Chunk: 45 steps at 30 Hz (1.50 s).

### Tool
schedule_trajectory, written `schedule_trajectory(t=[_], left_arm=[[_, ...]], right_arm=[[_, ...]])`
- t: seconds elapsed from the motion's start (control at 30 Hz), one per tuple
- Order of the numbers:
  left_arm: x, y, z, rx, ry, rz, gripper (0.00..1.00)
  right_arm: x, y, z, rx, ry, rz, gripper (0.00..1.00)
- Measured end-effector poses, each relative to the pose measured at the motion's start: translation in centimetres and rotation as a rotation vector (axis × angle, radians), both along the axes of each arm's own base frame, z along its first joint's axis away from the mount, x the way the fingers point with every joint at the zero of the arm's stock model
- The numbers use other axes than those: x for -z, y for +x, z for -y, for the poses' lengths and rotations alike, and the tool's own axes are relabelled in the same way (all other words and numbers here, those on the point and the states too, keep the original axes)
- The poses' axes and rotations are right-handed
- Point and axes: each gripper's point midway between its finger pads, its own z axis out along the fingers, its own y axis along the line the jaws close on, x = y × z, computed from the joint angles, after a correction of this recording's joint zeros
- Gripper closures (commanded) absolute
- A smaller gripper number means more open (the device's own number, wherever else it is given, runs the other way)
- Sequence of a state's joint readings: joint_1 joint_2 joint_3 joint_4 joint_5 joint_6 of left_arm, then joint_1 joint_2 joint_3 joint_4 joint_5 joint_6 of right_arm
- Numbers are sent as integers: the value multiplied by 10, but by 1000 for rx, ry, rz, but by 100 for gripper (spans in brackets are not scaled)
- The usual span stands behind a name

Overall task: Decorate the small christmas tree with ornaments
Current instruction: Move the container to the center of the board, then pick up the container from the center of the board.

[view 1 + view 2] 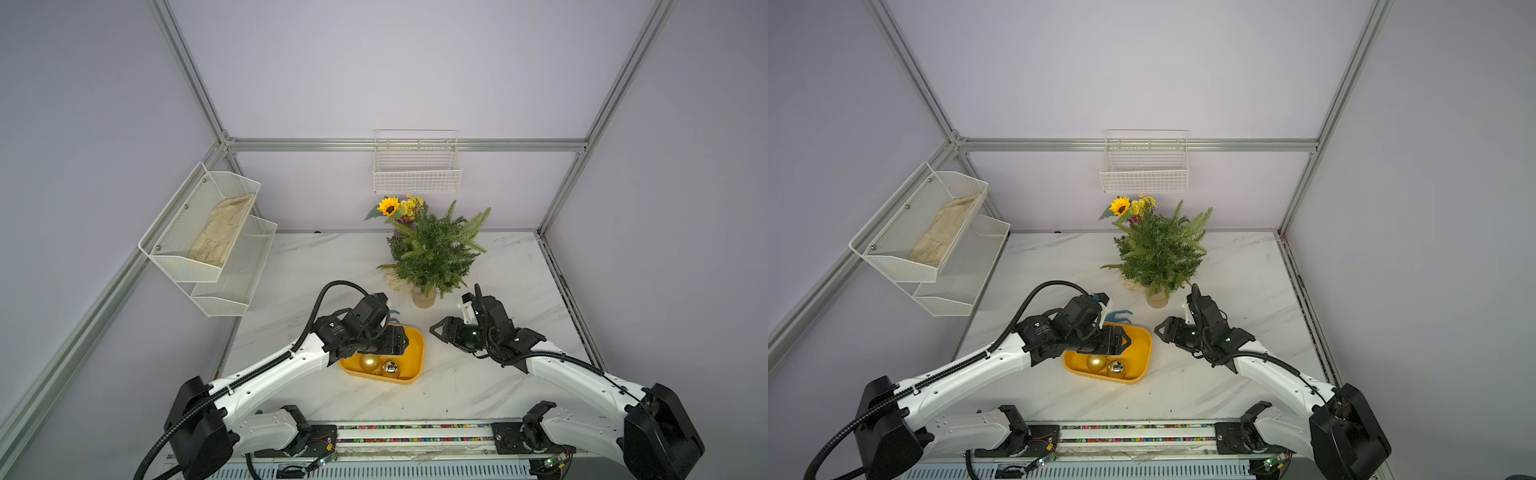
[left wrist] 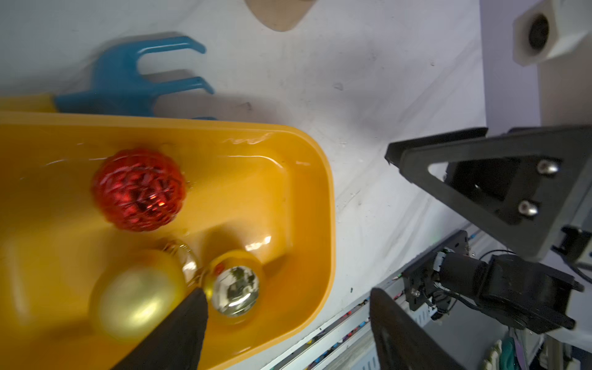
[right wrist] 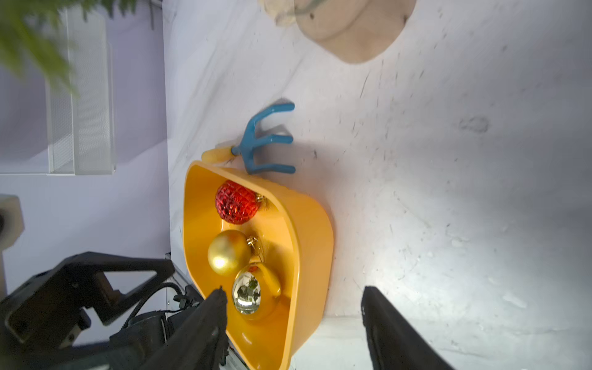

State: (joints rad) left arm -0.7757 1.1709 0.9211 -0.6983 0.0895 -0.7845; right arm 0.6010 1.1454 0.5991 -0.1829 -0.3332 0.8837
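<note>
The small christmas tree (image 1: 432,249) (image 1: 1158,253) stands on its pale stump (image 1: 424,299) at the back of the table, bare of ornaments. A yellow tray (image 1: 414,353) (image 2: 256,198) (image 3: 307,230) holds three ornaments: red faceted (image 2: 139,189) (image 3: 237,201), matte gold (image 1: 369,363) (image 2: 137,294) (image 3: 229,253) and shiny gold (image 1: 390,368) (image 2: 235,290) (image 3: 248,294). My left gripper (image 1: 405,338) (image 2: 288,291) hovers open over the tray and hides the red one from above. My right gripper (image 1: 434,328) (image 3: 293,290) is open beside the tray's right end, empty.
A blue toy rake (image 1: 1121,316) (image 2: 128,80) (image 3: 259,144) lies just behind the tray. A sunflower bouquet (image 1: 395,208) stands behind the tree. A white wire basket (image 1: 417,174) hangs on the back wall, and a white mesh shelf (image 1: 208,232) on the left wall.
</note>
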Motion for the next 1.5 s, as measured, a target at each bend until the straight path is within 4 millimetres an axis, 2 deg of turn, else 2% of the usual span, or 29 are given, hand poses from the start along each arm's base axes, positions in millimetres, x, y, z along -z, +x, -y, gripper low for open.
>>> schedule_trajectory(t=[0.13, 0.23, 0.33, 0.4, 0.5, 0.63, 0.8, 1.0, 1.17, 1.3, 1.5], left_arm=[[-5, 11, -48, -129, 52, 29, 21], [-6, 24, -88, -250, 113, 46, 21], [4, 31, -120, -344, 185, 35, 19], [15, 31, -132, -367, 223, 11, 19], [33, 29, -139, -368, 260, -38, 21], [52, 27, -133, -333, 260, -88, 25], [65, 28, -129, -305, 273, -128, 34], [80, 28, -115, -225, 250, -182, 54], [81, 27, -107, -199, 205, -188, 63], [77, 23, -93, -159, 157, -183, 67], [74, 10, -54, -59, 116, -166, 72]], right_arm=[[8, -19, -24, -46, 5, -35, 31], [18, -30, -39, -75, -4, -64, 40], [34, -36, -47, -83, -36, -98, 48], [43, -37, -48, -76, -57, -115, 52], [53, -35, -46, -59, -86, -126, 56], [54, -30, -44, -39, -104, -111, 66], [50, -25, -44, -27, -113, -88, 76], [51, -23, -42, -17, -124, -83, 80], [51, -22, -34, 8, -152, -78, 82], [51, -18, -18, 38, -188, -79, 83], [37, -4, 22, 122, -222, -58, 83]])
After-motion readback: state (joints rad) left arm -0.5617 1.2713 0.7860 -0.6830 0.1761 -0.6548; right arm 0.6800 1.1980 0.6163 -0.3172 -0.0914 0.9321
